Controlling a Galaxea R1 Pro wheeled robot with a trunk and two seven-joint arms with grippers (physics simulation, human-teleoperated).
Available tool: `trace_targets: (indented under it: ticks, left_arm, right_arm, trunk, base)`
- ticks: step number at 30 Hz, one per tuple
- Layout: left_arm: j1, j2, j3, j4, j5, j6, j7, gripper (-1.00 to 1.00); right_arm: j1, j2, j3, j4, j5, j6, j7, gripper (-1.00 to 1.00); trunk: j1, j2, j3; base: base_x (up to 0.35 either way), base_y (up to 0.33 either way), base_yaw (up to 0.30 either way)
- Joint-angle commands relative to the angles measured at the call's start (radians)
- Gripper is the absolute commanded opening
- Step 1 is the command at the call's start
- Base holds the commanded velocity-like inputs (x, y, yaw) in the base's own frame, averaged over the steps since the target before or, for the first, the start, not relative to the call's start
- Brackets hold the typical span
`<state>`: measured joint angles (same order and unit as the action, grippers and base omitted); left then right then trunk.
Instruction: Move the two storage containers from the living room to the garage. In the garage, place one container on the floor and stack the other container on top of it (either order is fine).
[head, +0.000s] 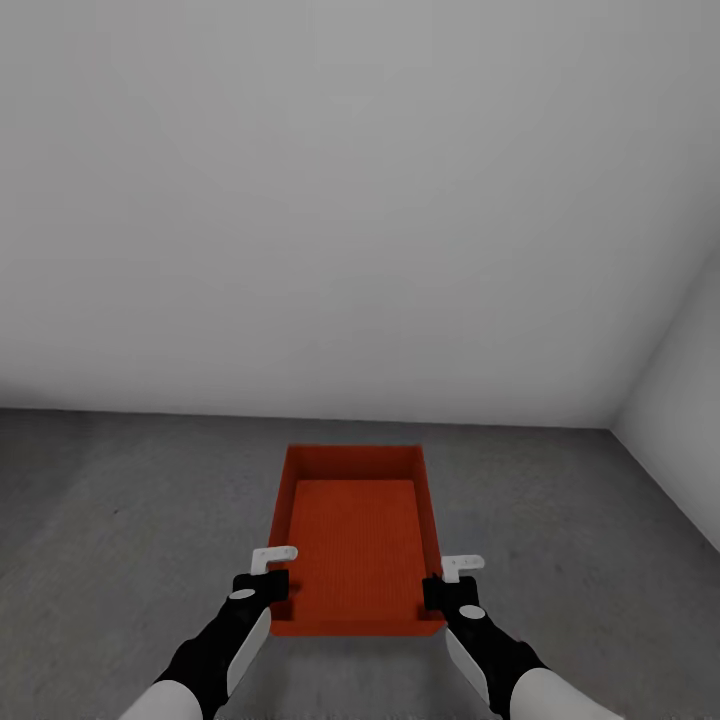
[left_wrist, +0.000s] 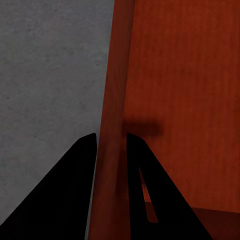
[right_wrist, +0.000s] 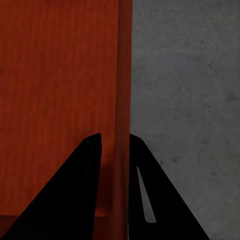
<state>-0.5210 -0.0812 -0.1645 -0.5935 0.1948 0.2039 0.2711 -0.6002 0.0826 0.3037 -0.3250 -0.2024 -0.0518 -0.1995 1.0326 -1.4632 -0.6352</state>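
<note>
Location: the garage is indicated by a dark grey floor (head: 120, 520) and plain pale grey walls (head: 350, 200); a corner is seen toward the right.
Container: one red-orange storage container (head: 355, 530) is seen, open top upward, empty, directly ahead of the robot and centred between the two arms.
Height of container: whether it rests on the floor or is held just above it cannot be told from these views.
Long axis: the container's long axis runs away from the robot; its short near wall faces the trunk.
Left gripper: the left gripper (head: 275, 585) is clenched on the container's left long wall near the near corner, one finger inside and one outside, as confirmed in the left wrist view (left_wrist: 111, 150).
Right gripper: the right gripper (head: 438, 592) is clamped likewise on the right long wall near the near corner, the wall being pinched between the fingers in the right wrist view (right_wrist: 116, 150).
Key relation: the container lies forward of both grippers, with most of its length beyond the grasp points; neither arm is nearer, the hold being symmetrical.
Judged step: a two-handed placing is judged to be in hand; level lowering and a simultaneous release are called for.
Risk: the far end may dip, since the grasp is at the near end.
Second container: not accounted for here.
</note>
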Motion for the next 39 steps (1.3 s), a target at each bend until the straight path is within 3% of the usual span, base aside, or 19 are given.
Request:
trace_targets:
  ticks: [1, 34, 39]
  left_arm:
    - [-0.001, 0.024, 0.031, -0.005, -0.017, -0.046, 0.077, -1.00]
    - [-0.001, 0.026, 0.031, -0.005, -0.017, -0.046, 0.077, -1.00]
    - [-0.001, 0.026, 0.031, -0.005, -0.017, -0.046, 0.077, -1.00]
  right_arm:
    - [-0.001, -0.001, -0.020, 0.003, -0.015, -0.006, -0.011, -1.00]
    - [-0.001, -0.001, -0.020, 0.003, -0.015, -0.008, -0.010, -1.00]
    - [-0.001, -0.001, -0.020, 0.003, -0.015, -0.008, -0.010, -1.00]
  trunk:
    - [0.004, -0.008, -0.006]
    - [0.130, -0.239, -0.162]
    - [0.130, -0.239, -0.171]
  base:
    - [0.000, 0.000, 0.000]
    - [0.000, 0.000, 0.000]
    - [0.000, 0.000, 0.000]
